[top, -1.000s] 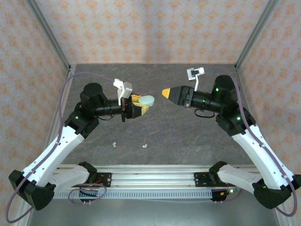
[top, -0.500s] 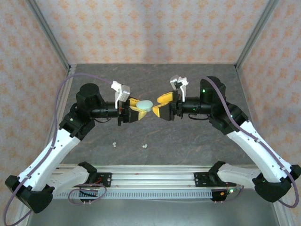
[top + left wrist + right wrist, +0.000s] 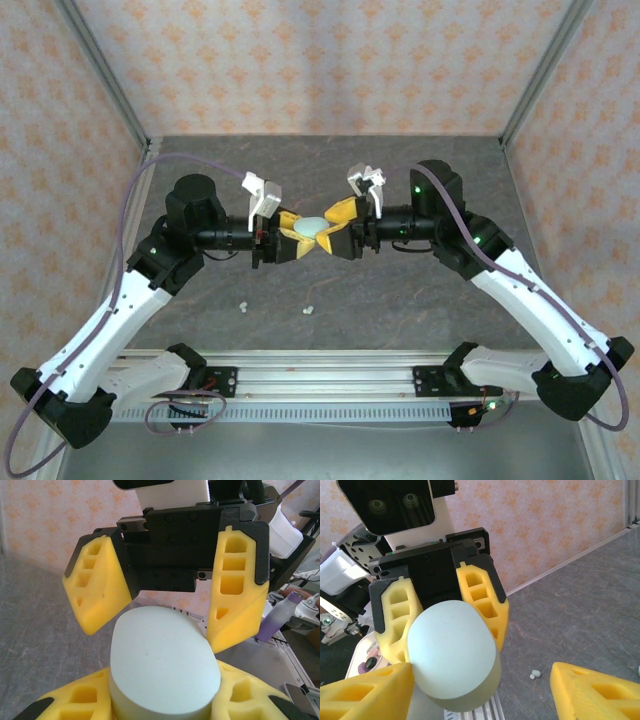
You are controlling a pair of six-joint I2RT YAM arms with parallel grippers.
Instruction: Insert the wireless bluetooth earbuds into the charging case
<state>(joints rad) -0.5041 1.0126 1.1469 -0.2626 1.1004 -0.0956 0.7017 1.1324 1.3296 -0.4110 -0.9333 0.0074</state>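
The charging case (image 3: 313, 228), a pale green oval, hangs above the middle of the table with its lid closed. My left gripper (image 3: 300, 233) is shut on the charging case from the left, its yellow fingers (image 3: 76, 699) clamped on the lower sides (image 3: 162, 665). My right gripper (image 3: 336, 228) faces it from the right and is open, one finger (image 3: 366, 694) close by the case (image 3: 452, 655), the other (image 3: 596, 690) well clear. Two small white earbuds (image 3: 243, 306) (image 3: 308, 311) lie on the table below; one earbud (image 3: 535, 674) shows past the case.
The dark grey table (image 3: 400, 290) sits inside a metal frame with patterned walls. An aluminium rail (image 3: 320, 380) runs along the near edge between the arm bases. Open tabletop lies behind and to both sides of the grippers.
My right gripper has swung left from about a hand's width away and now straddles the case. My left gripper has drifted slightly toward the near edge, still gripping the case.
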